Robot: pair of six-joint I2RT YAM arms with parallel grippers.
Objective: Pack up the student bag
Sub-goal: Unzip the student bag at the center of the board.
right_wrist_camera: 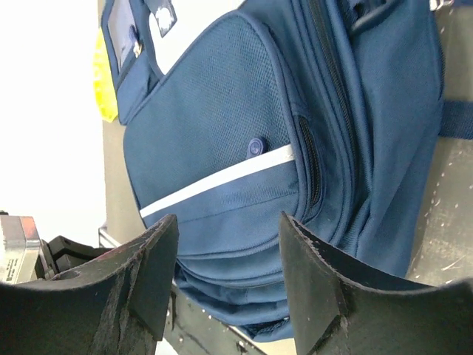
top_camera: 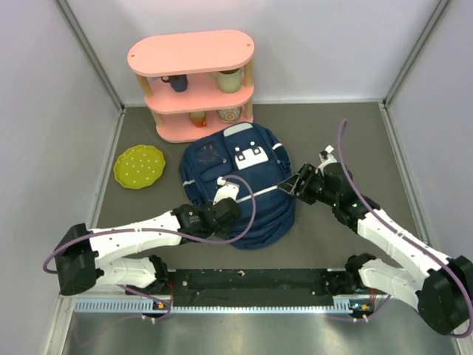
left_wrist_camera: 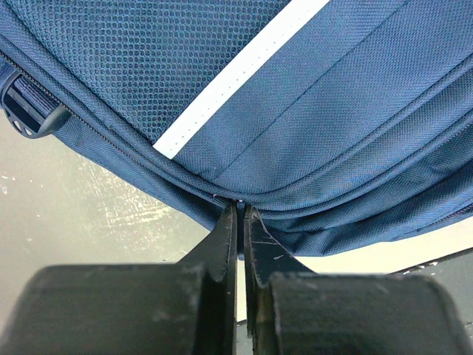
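The student bag (top_camera: 203, 170), navy with a white patch, lies flat in the middle of the table. My left gripper (top_camera: 224, 194) rests on its near-left part. In the left wrist view the left gripper (left_wrist_camera: 240, 208) is shut, its tips pinching a curved seam of the bag (left_wrist_camera: 332, 111) just below the white stripe (left_wrist_camera: 236, 81), with a sliver of blue between the fingers. My right gripper (top_camera: 290, 185) hovers at the bag's right edge. Seen from its wrist, the right gripper (right_wrist_camera: 228, 218) stands open and holds nothing, with the bag's mesh front pocket (right_wrist_camera: 214, 133) beyond the fingers.
A pink two-tier shelf (top_camera: 191, 55) with cups and bowls stands behind the bag. A yellow-green plate (top_camera: 139, 166) lies to the bag's left. A black rail (top_camera: 251, 279) runs along the near edge between the arm bases. White walls enclose the table.
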